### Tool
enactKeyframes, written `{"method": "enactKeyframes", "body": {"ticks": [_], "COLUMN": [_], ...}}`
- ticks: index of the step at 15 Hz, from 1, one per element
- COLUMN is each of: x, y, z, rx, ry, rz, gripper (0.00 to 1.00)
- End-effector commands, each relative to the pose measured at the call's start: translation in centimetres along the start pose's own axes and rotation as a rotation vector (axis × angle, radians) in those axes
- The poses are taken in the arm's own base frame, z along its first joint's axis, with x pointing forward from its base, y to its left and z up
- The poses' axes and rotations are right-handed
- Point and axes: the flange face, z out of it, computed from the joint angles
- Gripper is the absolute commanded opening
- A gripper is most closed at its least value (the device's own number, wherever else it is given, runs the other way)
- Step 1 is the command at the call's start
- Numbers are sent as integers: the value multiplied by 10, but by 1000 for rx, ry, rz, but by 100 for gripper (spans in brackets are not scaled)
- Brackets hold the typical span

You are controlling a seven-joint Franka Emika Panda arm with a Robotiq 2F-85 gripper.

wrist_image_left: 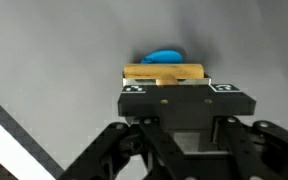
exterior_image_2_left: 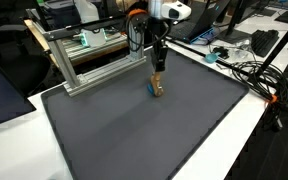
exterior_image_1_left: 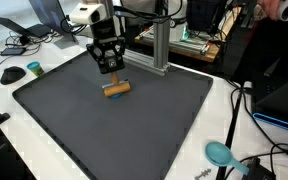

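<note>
Looking down the wrist view, I have the tool (wrist_image_left: pixel 179 89) closed in on a short stub of wood that juts back from the wooden roller (wrist_image_left: pixel 164 72). Its two pads press that stub from either side and hold nothing else. The roller sits directly under the fingertips, low over the dark mat (exterior_image_1_left: pixel 154 130). In both exterior views I cannot tell whether its underside rests on the mat or hangs just clear of it.

I judge the roller to be light, stiff and solid. It should not crush or bend under the pads, and a firm squeeze will not hurt it. The wood looks smooth and sanded, so it could twist in the grip if I swing the arm fast. The stub is the sensible place to hold. It is narrow enough for the pads, and the crossbar beyond it sits clear of the fingertips.

It is pale, honey-coloured wood, a short bar lying crosswise to the tool (exterior_image_1_left: pixel 110 72). A rounded blue piece (wrist_image_left: pixel 165 56) shows on its far side, and that blue also shows under the middle of the roller (exterior_image_2_left: pixel 157 87) in an exterior view.

An aluminium frame (exterior_image_2_left: pixel 94 62) stands behind the tool at the mat's edge, on the white table (exterior_image_2_left: pixel 234 135).
</note>
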Motion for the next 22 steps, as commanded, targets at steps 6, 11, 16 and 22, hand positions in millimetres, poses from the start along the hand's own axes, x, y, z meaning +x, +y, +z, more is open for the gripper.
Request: {"method": "enactKeyframes", "body": {"ticks": [6, 11, 16, 22], "x": [-9, -11, -12, -14], "y": [-13, -14, -15, -16], "z": [52, 54, 56, 57], "rx": [123, 126, 127, 121], "ry": [-112, -122, -127, -139], "rz": [-33, -35, -34, -36], "gripper": [22, 22, 22, 22]}}
